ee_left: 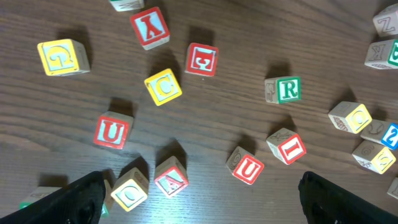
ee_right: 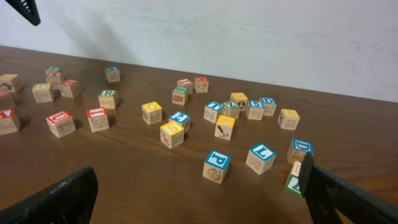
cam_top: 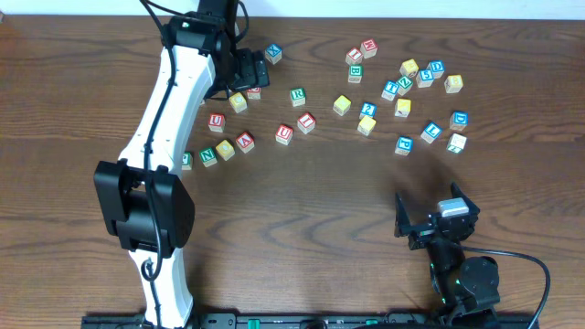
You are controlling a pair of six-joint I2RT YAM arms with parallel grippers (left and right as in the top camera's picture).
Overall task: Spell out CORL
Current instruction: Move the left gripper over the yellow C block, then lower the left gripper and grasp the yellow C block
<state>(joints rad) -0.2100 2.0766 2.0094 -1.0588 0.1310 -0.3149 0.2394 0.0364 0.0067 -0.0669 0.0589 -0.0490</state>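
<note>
The left end effector (ee_left: pixel 202 186) and right end effector (ee_right: pixel 198 180) are wide open, empty. A left finger (ee_left: pixel 78 200) hides most of a green cube (ee_left: pixel 34 198).

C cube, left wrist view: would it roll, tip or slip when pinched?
The C cube looks like solid wood with flat faces: probably rigid, unlikely to roll. It sits flat, clear of the E cube, so a push should slide it.

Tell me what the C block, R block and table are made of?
The yellow C block and green R block look like wood: pale bare sides, painted letter faces. The table looks like dark wood, or maybe a wood-look top; streaky grain lines, dull finish.
</note>
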